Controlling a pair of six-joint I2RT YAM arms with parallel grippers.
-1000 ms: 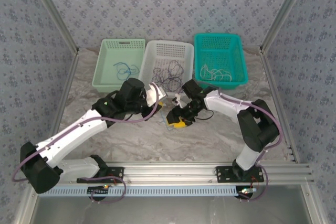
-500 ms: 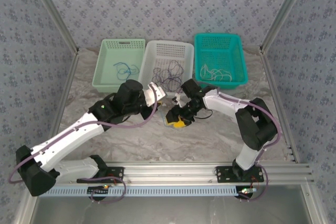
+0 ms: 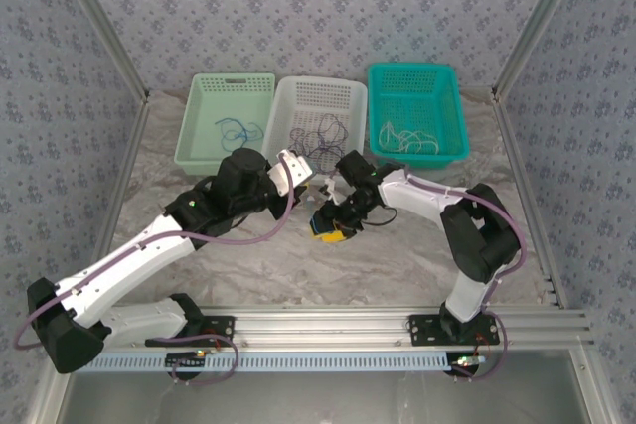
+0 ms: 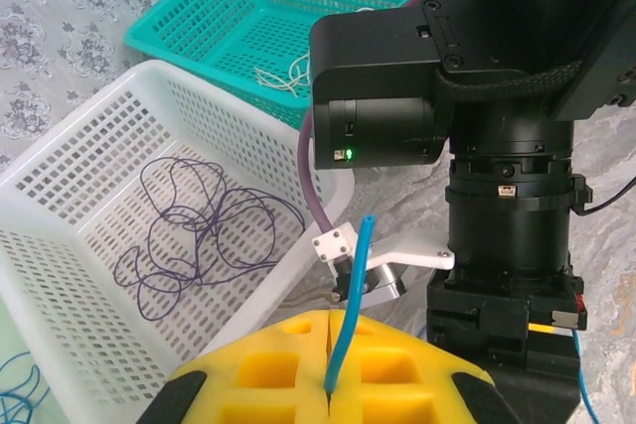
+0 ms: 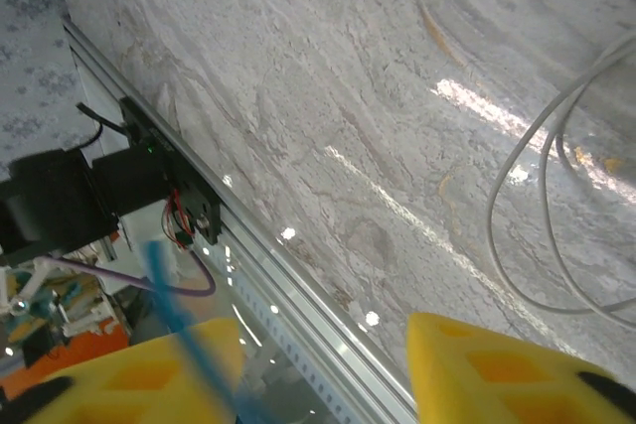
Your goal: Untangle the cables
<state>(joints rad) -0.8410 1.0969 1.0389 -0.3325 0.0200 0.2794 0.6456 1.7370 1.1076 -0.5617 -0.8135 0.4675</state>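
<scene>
My left gripper [image 4: 329,343] is shut on a blue cable [image 4: 353,285], whose free end sticks up out of the seam between the yellow pads. In the top view, the left gripper [image 3: 309,186] sits just in front of the white basket [image 3: 288,101], close to my right gripper [image 3: 333,229]. In the right wrist view, the right gripper [image 5: 323,369] is open with its yellow pads apart, and a blurred blue cable [image 5: 171,305] crosses its left pad. Dark purple cables [image 4: 204,225] lie in the white basket. Whitish cables [image 3: 407,140] lie in the teal basket [image 3: 449,96]. A blue cable [image 3: 237,130] lies in the green basket [image 3: 197,116].
The three baskets stand side by side at the back of the marble table. The right arm's own wire loops above the table by my right gripper. The right arm's black wrist [image 4: 497,146] hangs close in front of my left gripper. An aluminium rail [image 3: 328,325] runs along the near edge.
My left gripper has moved up a little. The right gripper has shifted slightly left and its jaws have narrowed.
</scene>
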